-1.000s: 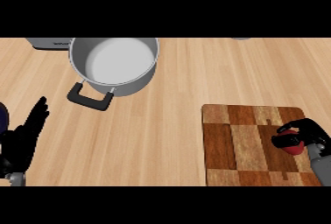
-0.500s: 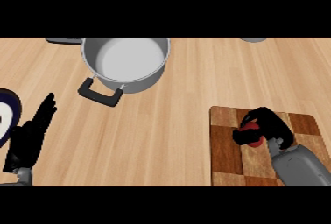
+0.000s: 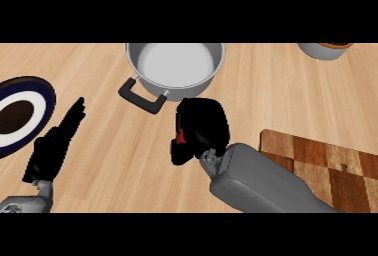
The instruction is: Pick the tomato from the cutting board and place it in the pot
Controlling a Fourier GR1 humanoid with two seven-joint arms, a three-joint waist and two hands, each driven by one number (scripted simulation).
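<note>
Your right hand [image 3: 199,129] is curled round the small red tomato [image 3: 180,135], which shows only as a sliver of red between the black fingers; the rest is hidden by the hand. You hold it off the striped brown wooden cutting board [image 3: 332,165], which lies at the near right, and it now hangs over bare bench [image 3: 280,90] just near of the round grey metal pot [image 3: 175,69]. That placing makes sense as a carry: the tomato is between board and pot, not yet above the pot's opening.

The pot sits far and centre, smooth-walled, with a pale flat bottom showing inside and a black loop handle [image 3: 140,97] jutting toward the near left. Its open mouth faces up, so I judge you need only bring the hand farther and let go over it.

Your left hand [image 3: 55,145] rests at the near left, fingers straight and holding nothing, out of the way. Beside it, at the left edge, lies a round plate with a dark blue rim [image 3: 38,90] and a brown centre. A grey bowl-like vessel [image 3: 325,50] shows at the far right, cut off by the edge. The bench is light wood with a fine grain.
</note>
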